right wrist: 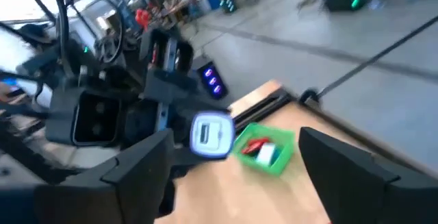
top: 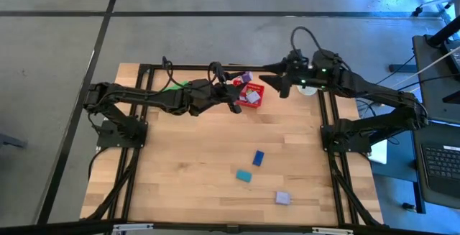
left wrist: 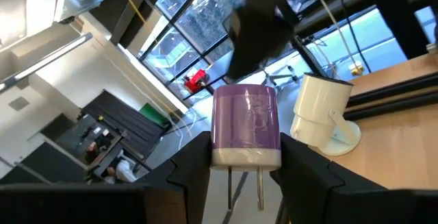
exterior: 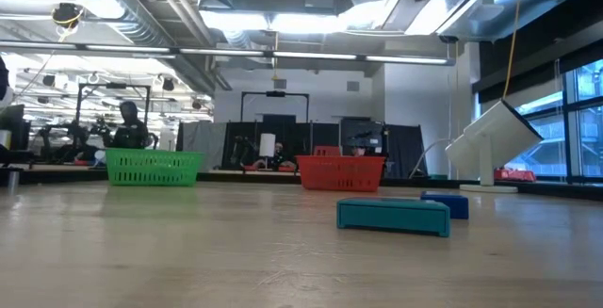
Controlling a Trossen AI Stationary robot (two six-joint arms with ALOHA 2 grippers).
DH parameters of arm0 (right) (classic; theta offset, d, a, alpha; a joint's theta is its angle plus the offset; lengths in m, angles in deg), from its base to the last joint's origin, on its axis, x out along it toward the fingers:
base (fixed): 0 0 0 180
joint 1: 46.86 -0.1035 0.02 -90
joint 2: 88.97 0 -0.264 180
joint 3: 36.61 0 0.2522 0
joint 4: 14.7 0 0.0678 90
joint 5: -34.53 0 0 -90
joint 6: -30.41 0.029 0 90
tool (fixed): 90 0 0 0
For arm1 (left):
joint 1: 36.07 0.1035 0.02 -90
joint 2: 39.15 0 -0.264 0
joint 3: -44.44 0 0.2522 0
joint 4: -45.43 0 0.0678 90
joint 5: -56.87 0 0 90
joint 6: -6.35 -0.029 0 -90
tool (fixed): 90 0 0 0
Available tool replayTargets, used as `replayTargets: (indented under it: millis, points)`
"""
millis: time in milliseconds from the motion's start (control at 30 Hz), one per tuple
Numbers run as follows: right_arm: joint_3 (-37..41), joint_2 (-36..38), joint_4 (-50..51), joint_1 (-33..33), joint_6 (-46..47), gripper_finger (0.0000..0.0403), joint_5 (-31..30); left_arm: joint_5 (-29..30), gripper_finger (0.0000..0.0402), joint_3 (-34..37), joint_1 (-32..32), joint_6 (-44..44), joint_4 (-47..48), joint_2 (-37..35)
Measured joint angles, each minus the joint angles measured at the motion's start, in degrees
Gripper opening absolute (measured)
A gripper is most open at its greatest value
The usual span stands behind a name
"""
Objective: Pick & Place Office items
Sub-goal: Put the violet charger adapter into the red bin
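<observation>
While the left gripper (left wrist: 244,172) holds a lavender plug (left wrist: 246,127) tight between its jaws above the red basket (top: 251,95), the right gripper (right wrist: 233,159) waits nearby with jaws apart, and a blue block (top: 258,157), a teal block (top: 244,174) and a lavender block (top: 282,198) lie on the tabletop (top: 187,163), well away from both jaws.

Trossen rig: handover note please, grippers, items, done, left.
Left gripper: shut on a lavender plug-in charger block, raised near the red mesh basket at the table's far edge.
Right gripper: open, empty, hovering just right of that basket.
Done: some pieces lie in the red basket and in the green mesh basket.
Left: dark blue block, teal block, lavender block, all loose on the near-right table.
</observation>
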Motion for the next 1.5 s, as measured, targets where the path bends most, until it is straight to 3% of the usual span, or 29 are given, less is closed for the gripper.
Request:
replayTargets:
  millis: [200,400,567,767,1100,1367,1500]
  points:
    - [0.02,-4.77,-6.46,0.49,2.28,0.0357,5.96,-3.89,0.0141,0.00,2.50,1.97,-0.04,0.43]
    - [0.02,-8.53,-8.59,0.99,0.84,0.0361,4.38,-8.27,0.0141,0.07,3.46,2.02,0.05,0.57]
    - [0.02,-10.01,-8.94,2.43,0.95,0.0355,4.47,-8.19,0.0141,0.07,3.89,1.02,0.32,0.57]
    - [0.02,-10.09,-8.96,3.32,1.03,0.0302,4.71,-7.98,0.0141,0.07,4.33,-1.06,0.50,0.57]
    - [0.00,-10.07,-9.10,4.61,0.34,0.0131,10.48,-8.76,0.0152,0.07,4.67,-1.30,0.36,0.57]
    - [0.02,-10.11,-8.50,5.96,-0.49,0.0132,11.27,-9.26,0.0189,0.03,4.58,4.71,-0.04,0.52]
    - [0.04,-10.11,-7.46,7.95,-0.73,0.0132,11.25,-2.42,0.0216,0.02,4.62,13.86,2.00,0.51]
